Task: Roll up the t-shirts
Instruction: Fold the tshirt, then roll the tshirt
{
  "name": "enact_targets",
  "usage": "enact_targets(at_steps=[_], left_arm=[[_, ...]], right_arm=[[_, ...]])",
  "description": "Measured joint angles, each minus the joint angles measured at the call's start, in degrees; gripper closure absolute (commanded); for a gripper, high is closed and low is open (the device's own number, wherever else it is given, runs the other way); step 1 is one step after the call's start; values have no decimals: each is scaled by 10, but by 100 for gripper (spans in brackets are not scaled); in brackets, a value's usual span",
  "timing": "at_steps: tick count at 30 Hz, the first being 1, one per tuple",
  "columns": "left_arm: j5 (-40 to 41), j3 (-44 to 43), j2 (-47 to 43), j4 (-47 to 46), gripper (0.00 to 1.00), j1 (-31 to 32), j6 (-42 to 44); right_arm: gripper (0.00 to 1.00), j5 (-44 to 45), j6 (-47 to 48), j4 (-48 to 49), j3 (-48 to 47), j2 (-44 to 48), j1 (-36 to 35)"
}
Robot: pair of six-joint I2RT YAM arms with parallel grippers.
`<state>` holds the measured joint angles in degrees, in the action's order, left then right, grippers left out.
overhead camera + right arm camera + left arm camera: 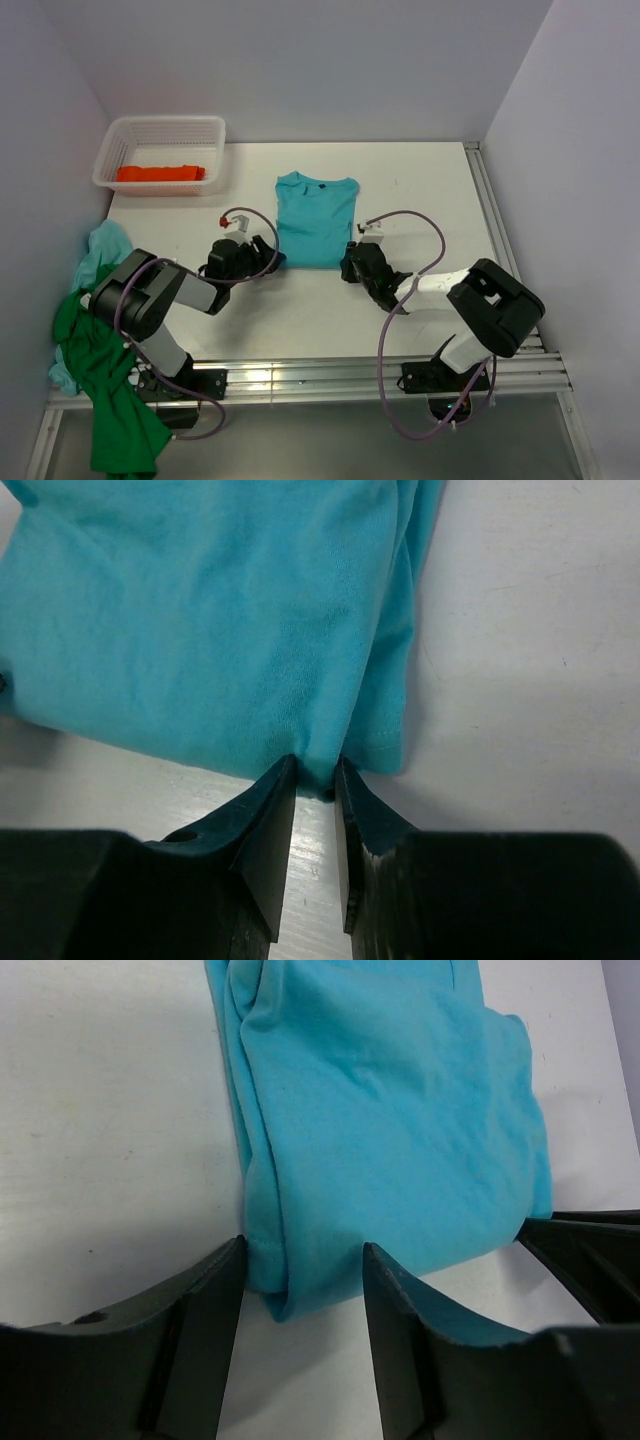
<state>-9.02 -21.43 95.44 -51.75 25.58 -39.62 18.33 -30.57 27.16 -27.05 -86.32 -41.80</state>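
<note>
Find the turquoise t-shirt (316, 215) flat at mid-table (430, 190), hem nearest. Close the spread left gripper (302, 1250) onto its hem corner. Check the right gripper (316, 765), nearly pressed together at the other corner, hold uncertain. Lift evenly, roll away tight.

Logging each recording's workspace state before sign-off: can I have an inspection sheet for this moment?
Surface: white table, no marks seen.
Job's things: folded turquoise t-shirt flat at centre; orange-red t-shirt inside the white basket; green t-shirt and second turquoise t-shirt heaped over the table's left edge.
Clutter: nothing seen.
End effectors: left end effector open, fingers either side of the folded shirt's near-left corner; right end effector pinched on its near-right hem.
Cables: cables loop off both arms, none lying on the folded shirt.
Surroundings: plain walls; nothing else seen.
</note>
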Motion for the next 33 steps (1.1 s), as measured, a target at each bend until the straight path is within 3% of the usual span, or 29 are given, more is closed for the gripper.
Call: enact_targets(at_steps=[3, 5, 6, 7, 11, 22, 33], left_arm=[[6, -2, 6, -3, 56, 9, 1], [9, -6, 14, -5, 82, 15, 0], [11, -10, 18, -2, 96, 19, 5], [13, -14, 23, 3, 100, 22, 7], [19, -20, 11, 31, 100, 31, 11], [27, -18, -127, 182, 100, 47, 1], [38, 51, -225, 276, 100, 96, -47]], right_arm=[[80, -4, 0, 0, 0, -6, 2], [90, -5, 1, 0, 0, -7, 2], [100, -5, 1, 0, 0, -7, 2], [100, -5, 2, -1, 0, -7, 2], [100, -5, -1, -24, -7, -3, 2], [100, -39, -20, -158, -15, 96, 2], [100, -63, -80, -269, 12, 214, -39]])
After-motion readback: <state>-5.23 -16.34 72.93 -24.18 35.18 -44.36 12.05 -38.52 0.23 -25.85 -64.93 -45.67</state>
